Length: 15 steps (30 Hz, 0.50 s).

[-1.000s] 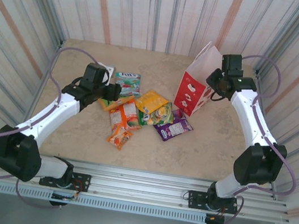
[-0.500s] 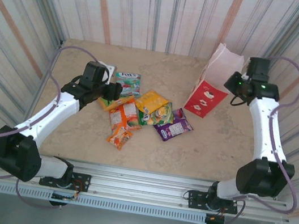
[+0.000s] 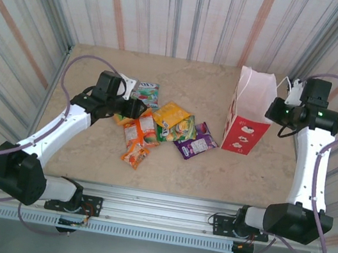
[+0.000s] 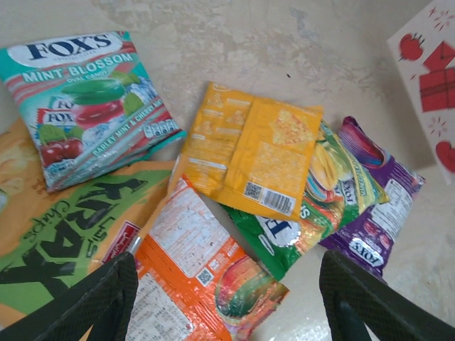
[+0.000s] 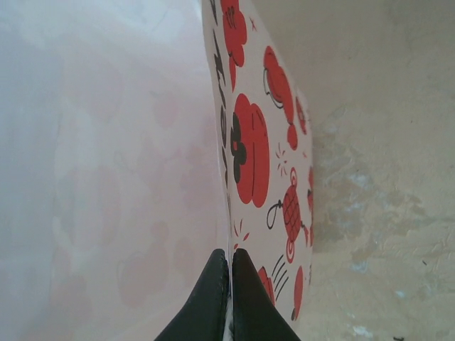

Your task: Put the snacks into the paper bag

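Left gripper (image 4: pixel 227 270): jaws spread wide, nothing held, poised well above the snacks (image 4: pixel 249 156), which are heaped on the table (image 3: pixel 87 148). Paper bag (image 3: pixel 247 114) is stood upright to their right, its wall pinched by the clenched right gripper (image 5: pixel 229 261).

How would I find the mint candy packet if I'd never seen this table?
Look at the pile of snacks in the middle of the table. The mint packet lies at the pile's far left corner. Only it is teal, reading FOX'S MINT BLOSSOM.
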Each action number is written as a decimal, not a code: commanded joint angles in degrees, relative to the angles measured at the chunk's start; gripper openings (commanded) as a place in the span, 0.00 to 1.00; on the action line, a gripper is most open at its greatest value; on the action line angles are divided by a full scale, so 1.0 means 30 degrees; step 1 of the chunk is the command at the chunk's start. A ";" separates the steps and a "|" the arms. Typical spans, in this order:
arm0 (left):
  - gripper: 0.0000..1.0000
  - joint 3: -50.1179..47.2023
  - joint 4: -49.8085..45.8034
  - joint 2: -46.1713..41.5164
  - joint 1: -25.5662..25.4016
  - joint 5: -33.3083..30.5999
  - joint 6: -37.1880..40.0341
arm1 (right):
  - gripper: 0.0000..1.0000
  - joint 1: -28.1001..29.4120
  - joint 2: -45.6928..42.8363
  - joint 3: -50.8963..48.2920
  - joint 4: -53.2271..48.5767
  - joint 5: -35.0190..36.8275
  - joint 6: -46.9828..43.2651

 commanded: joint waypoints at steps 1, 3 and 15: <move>0.71 -0.0244 -0.0769 -0.0208 -0.0025 0.0983 -0.0410 | 0.00 -0.0166 -0.0297 -0.0771 -0.1338 -0.1062 -0.1679; 0.71 -0.0327 -0.0805 -0.0216 -0.0029 0.0910 -0.0762 | 0.00 -0.0303 -0.0362 -0.1430 -0.0999 -0.1513 -0.1726; 0.70 -0.0696 -0.0689 -0.0248 -0.0026 0.1056 -0.1433 | 0.00 -0.0941 -0.0722 -0.1968 -0.0074 -0.0843 -0.2202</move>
